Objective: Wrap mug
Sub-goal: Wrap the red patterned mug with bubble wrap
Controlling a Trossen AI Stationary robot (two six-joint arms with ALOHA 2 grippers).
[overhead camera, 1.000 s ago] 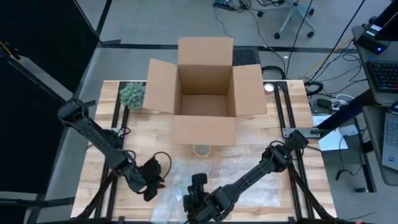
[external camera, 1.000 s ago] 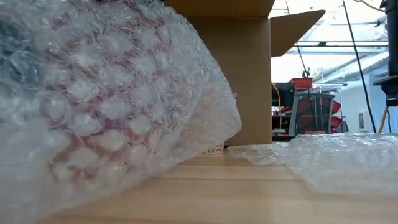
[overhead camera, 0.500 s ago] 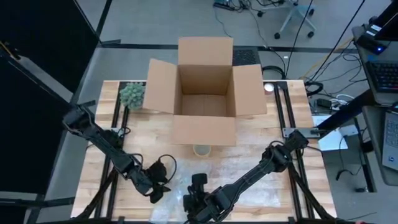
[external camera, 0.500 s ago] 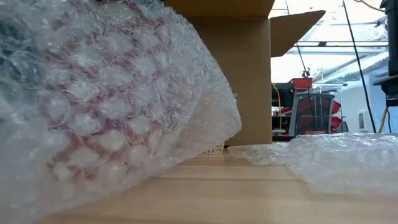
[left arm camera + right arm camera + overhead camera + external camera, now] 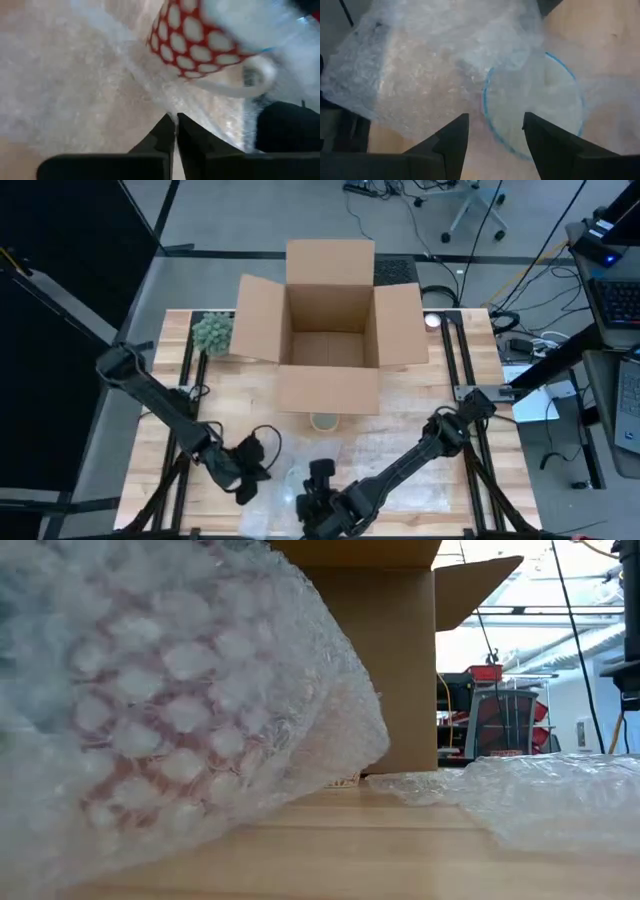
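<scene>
Mug (image 5: 192, 42), red with white dots, lies in bubble wrap (image 5: 400, 470) near desk's (image 5: 470, 400) front edge. Left gripper (image 5: 175, 131) clenched on wrap beside mug. Right gripper (image 5: 494, 131) released, poised over mug's rim.

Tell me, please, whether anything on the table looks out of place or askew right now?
Nothing looks damaged or spilled. The one untidy thing is the bubble wrap, which lies crumpled across the table's near edge, with one fold bulging close against the low camera. The cardboard box stands squarely, flaps open.
</scene>
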